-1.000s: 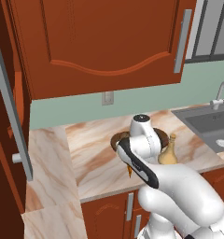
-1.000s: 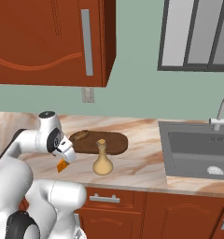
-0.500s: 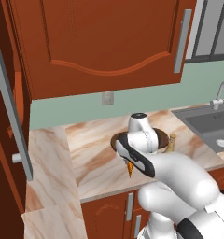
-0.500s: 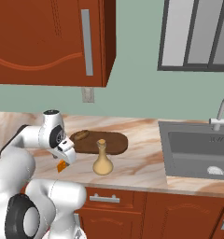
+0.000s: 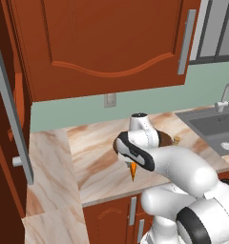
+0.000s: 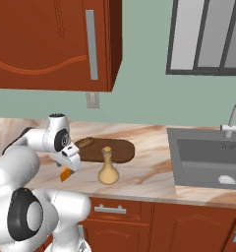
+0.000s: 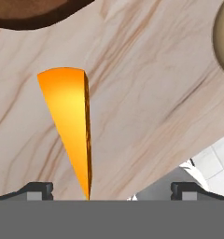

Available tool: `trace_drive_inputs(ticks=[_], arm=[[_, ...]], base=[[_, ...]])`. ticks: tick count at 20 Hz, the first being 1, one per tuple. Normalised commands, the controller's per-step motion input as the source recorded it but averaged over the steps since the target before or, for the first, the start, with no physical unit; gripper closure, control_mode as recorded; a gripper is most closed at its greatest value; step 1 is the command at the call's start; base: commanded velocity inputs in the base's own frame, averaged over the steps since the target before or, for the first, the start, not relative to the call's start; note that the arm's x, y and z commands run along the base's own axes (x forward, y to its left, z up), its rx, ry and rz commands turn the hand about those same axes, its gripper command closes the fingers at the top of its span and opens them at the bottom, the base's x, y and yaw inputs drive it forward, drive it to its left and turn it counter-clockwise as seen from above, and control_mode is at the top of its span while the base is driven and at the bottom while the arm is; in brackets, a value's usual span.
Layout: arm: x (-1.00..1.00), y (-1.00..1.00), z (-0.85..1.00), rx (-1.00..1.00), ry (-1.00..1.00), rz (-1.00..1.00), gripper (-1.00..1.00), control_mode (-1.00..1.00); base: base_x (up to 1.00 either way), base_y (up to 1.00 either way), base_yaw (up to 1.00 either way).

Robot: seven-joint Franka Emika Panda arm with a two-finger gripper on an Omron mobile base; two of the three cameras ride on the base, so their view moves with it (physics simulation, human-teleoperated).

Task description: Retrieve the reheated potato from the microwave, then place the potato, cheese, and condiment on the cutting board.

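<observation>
Presently, near to far, places taken from the cutting board:
Gripper point(image 7: 109, 189): jaws spread fully, nothing held; poised above the cheese.
Cheese point(image 7: 69, 126): lying flat on the marble counter point(image 7: 146, 93), just in front of the board; judged light, firm, slightly slick. A grip across the wide rounded end is advised, not the thin point.
Condiment bottle point(image 6: 108, 169): upright beside the board's front edge; narrow neck, wide base, likely stable.
Cutting board point(image 6: 115, 150): flat, dark.
Potato point(image 6: 85, 142): resting on the board's left end.
</observation>
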Motion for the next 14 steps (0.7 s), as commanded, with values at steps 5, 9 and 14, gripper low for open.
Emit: trace_drive_inputs(ticks=[5,9,14], arm=[[-0.01,0.0,-0.15,0.0,0.0,0.0,-1.0,-1.0],[-0.02,0.0,-0.19,0.0,0.0,0.0,-1.0,-1.0],[0.0,0.0,-0.15,0.0,0.0,0.0,-1.0,-1.0]], base=[[0.0,0.0,0.0],[0.0,0.0,0.0],[0.0,0.0,0.0]])
